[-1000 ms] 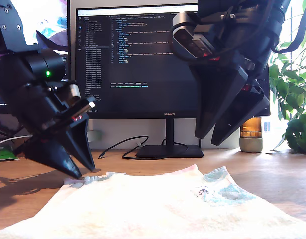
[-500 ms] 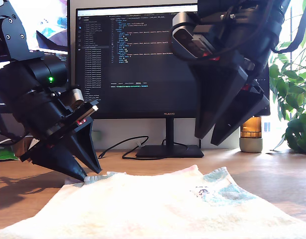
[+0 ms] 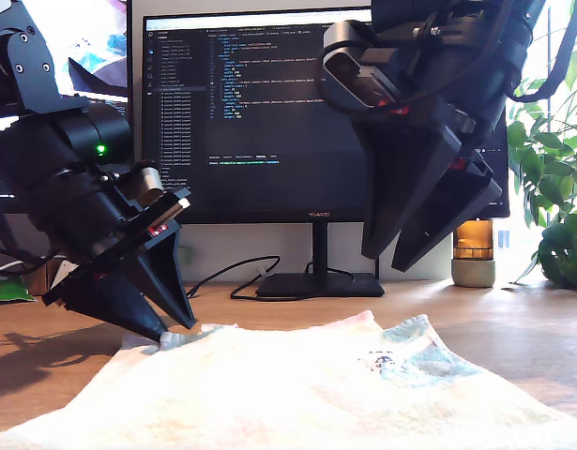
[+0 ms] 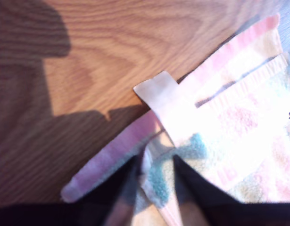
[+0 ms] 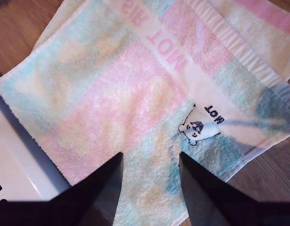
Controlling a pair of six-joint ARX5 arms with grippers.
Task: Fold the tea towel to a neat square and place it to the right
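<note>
The tea towel lies unfolded on the bench, my first pincer parted astride its corner, my second pincer hovering open, all folding ahead.

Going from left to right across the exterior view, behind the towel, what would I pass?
My first end effector → cable → monitor stand → my second end effector → amber bottle → plant.

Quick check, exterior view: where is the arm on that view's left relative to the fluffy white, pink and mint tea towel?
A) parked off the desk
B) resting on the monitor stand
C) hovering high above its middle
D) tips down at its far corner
D: my first gripper has its tips down at the far corner of the fluffy white, pink and mint tea towel; the first wrist view shows cloth between its jaws.
</note>
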